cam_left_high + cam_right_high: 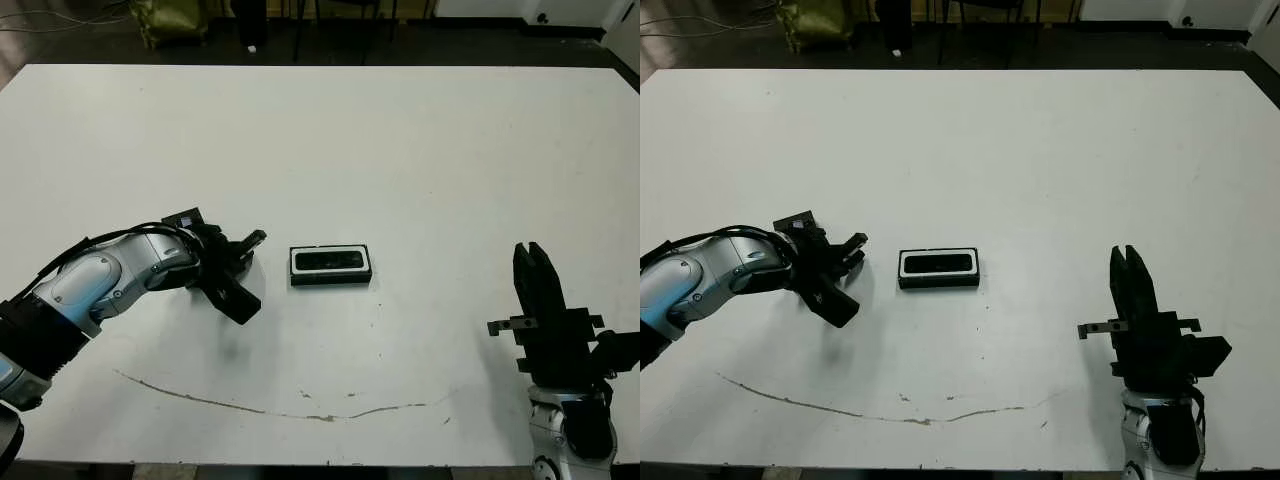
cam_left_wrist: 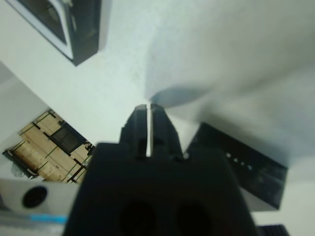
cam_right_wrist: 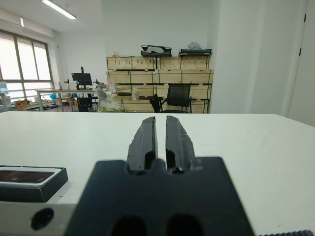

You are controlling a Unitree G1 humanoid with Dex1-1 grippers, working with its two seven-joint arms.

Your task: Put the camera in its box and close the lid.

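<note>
Closure is showing on the left gripper (image 2: 148,109): its two fingers are pressing together with only a hairline of pale table between them, and they are pinching nothing that I can see. Just beside the gripper's black body the lid (image 2: 243,167) is lying as a flat dark slab; whether the two are touching I cannot tell. Further out along the fingers' line, the box (image 1: 331,266) is sitting near the middle of the white table (image 1: 400,150), with the camera (image 1: 330,262) already filling its white-lined well. Well apart on the other side, the right gripper (image 3: 161,120) is pointing forward, nearly level, with its fingers drawn close, a slim gap between them and nothing held.

By my reading, the first half of the task is done and the lid step is now coming up. The next move is calling for the left fingers to part, take the lid by its edges, carry it over the box, square it with the black walls and press it down level.

As for writing, a short row of pale marks is showing on the lid in the left wrist view, too small to read; no brand is showing.
</note>
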